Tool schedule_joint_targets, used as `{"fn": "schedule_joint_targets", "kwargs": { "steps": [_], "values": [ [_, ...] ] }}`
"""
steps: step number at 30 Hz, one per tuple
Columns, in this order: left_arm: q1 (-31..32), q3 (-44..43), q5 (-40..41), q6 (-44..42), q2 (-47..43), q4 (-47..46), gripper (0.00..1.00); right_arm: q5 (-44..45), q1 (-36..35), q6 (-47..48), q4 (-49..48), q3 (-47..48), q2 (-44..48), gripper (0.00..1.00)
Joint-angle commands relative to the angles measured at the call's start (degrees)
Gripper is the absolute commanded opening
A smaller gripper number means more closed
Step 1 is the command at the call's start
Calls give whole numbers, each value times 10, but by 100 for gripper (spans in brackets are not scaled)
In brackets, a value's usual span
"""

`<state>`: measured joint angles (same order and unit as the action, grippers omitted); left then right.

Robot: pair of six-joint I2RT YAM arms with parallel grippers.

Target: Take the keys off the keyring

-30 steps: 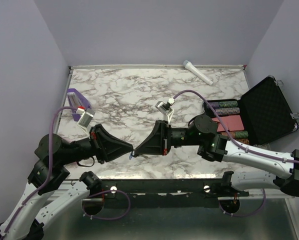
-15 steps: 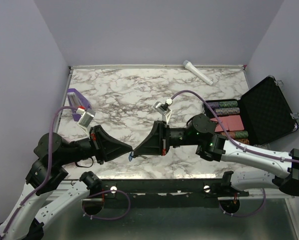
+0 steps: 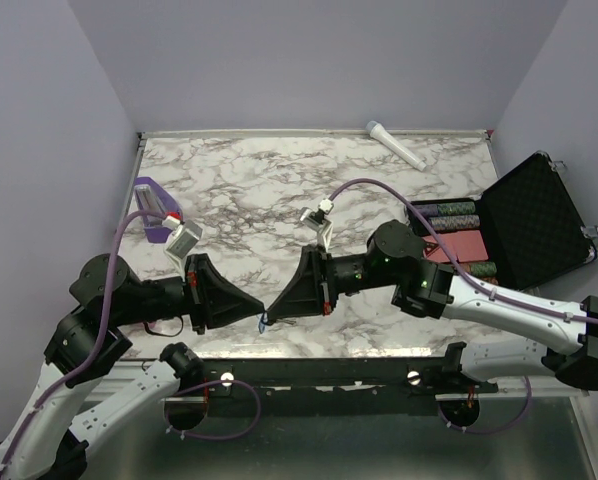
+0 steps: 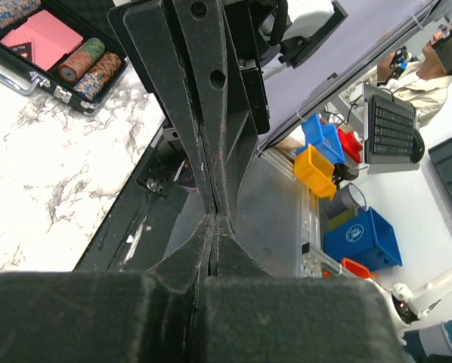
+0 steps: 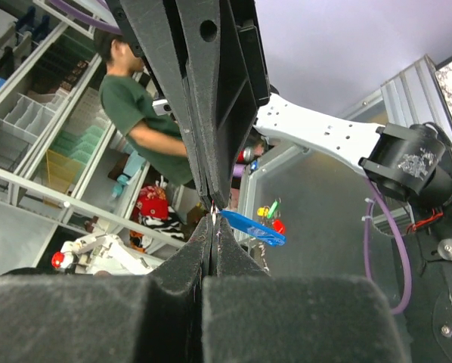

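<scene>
Finding one: my left claw [image 3: 260,309] and right claw [image 3: 273,312] meet tip to tip. The jaws of each are pressed together with no gap in either wrist view.

The small blue oval plastic key tag [image 5: 252,228] juts sideways from that meeting point, held clear of the surface. I cannot tell which claw pinches it. Its thin metal ring and the tiny flat silver metal key are hidden between the pads or too small to make out.

Progress, as a judgement: no key lies loose anywhere in view, so separation is not confirmed. The pulling apart appears to remain.

Clearance: the claws meet above the near edge of the white marble-patterned table [image 3: 249,190], so anything dropped could fall off the front. Open marble lies beyond. The open black poker-chip case [image 3: 534,225] stands well to my right. A purple wedge-shaped block [image 3: 151,190] sits near my left arm, and a white tube [image 3: 396,145] lies at the far edge.
</scene>
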<state>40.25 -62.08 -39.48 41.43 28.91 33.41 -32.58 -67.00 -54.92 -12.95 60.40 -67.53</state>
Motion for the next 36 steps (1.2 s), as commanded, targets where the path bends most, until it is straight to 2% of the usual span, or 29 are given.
{"fn": "schedule_joint_targets", "kwargs": {
  "steps": [1, 14, 17, 18, 21, 22, 25, 30, 36],
  "values": [
    [1, -8, -48, -39, 18, 56, 0, -23, 1, 15, 15, 31, -8, 1],
    [1, -18, -118, -79, 47, 63, 0, -56, 1, 31, 62, 62, -28, 1],
    [1, -29, -105, -87, 55, 79, 0, -50, 1, 39, 75, 67, -29, 1],
    [1, -36, -84, -86, 55, 89, 5, -47, 1, 41, 78, 66, -28, 1],
    [2, -71, -9, -70, 62, 118, 44, -40, 1, 41, 81, 60, -25, 1],
    [2, -81, 10, -65, 63, 126, 53, -38, 1, 42, 81, 60, -24, 1],
    [1, -102, 70, -43, 55, 140, 67, -28, 1, 40, 81, 57, -19, 1],
    [1, -79, 161, 30, 14, 104, 65, -4, 1, 42, 81, 57, -8, 1],
    [2, 37, 201, 130, -76, -28, 59, 40, 1, 26, 54, 48, 5, 1]
  ]
}}
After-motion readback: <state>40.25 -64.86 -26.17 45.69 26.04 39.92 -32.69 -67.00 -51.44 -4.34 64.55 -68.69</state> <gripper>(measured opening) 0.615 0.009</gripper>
